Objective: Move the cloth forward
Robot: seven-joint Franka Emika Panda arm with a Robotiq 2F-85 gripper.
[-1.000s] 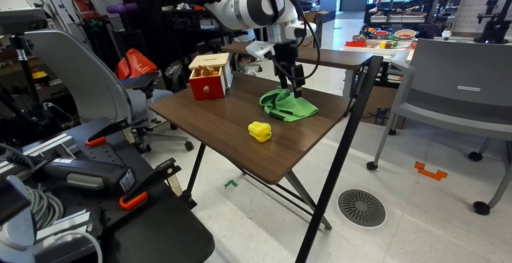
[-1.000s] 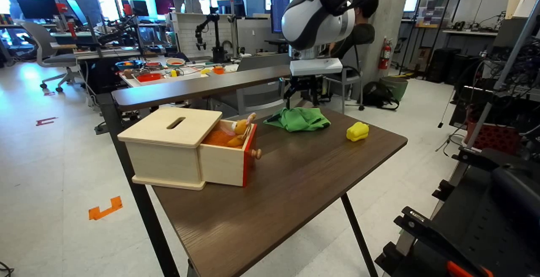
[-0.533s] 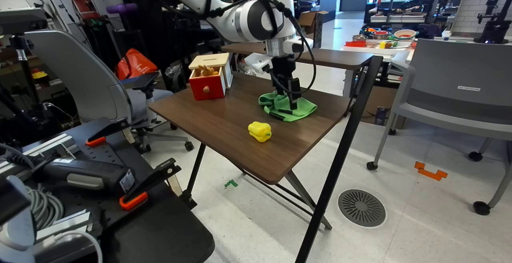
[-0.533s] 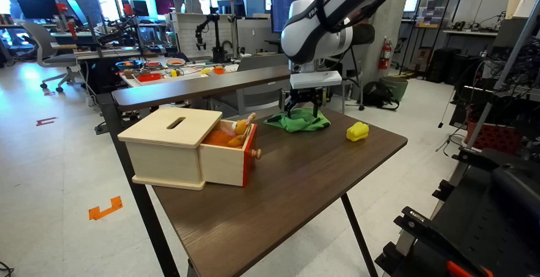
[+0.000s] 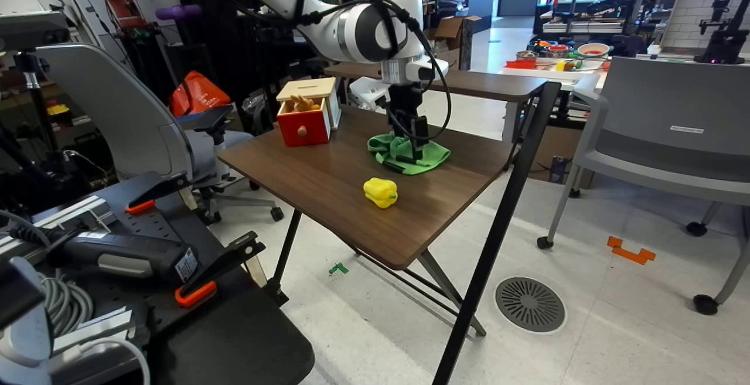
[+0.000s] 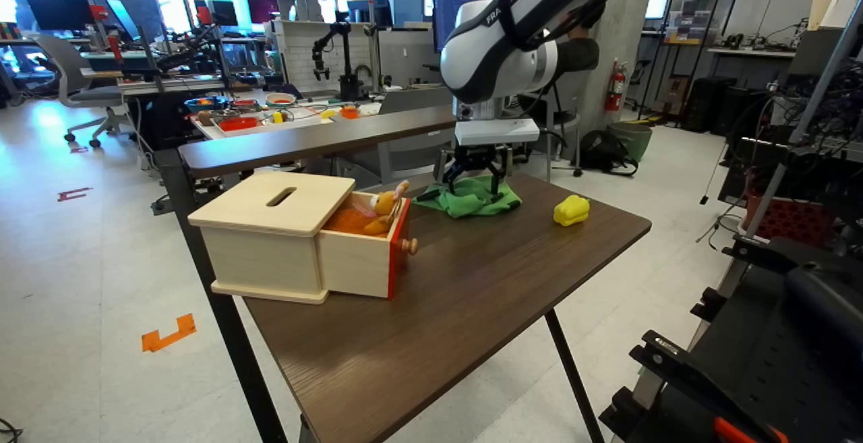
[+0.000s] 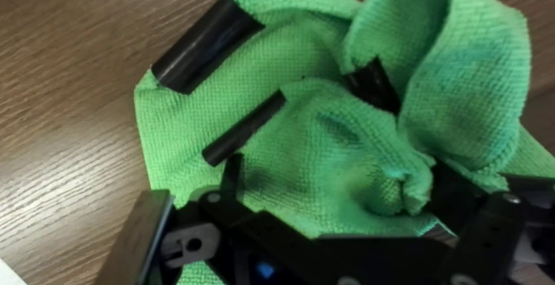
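Note:
The green cloth lies crumpled on the brown table and shows in both exterior views [image 5: 432, 160] [image 6: 468, 204]. It has black strips on it and fills much of the wrist view [image 7: 312, 133]. My gripper points down onto the cloth in both exterior views [image 5: 407, 146] [image 6: 474, 193]. In the wrist view the gripper [image 7: 340, 174] has its fingers spread wide, with cloth bunched between them. The fingertips touch the cloth; the right finger's tip is partly hidden by folds.
A yellow toy pepper [image 5: 381, 193] stands on the table [image 5: 328, 168] near the cloth. A wooden box [image 6: 263, 261] with an open red-fronted drawer [image 5: 303, 126] holding an orange plush toy stands on the table. A raised shelf [image 6: 323, 143] runs along one table side.
My gripper came down onto the cloth. Over the last half second gripper and cloth slid together, leftward in both exterior views, a little toward the box side. Pepper and box have not moved.

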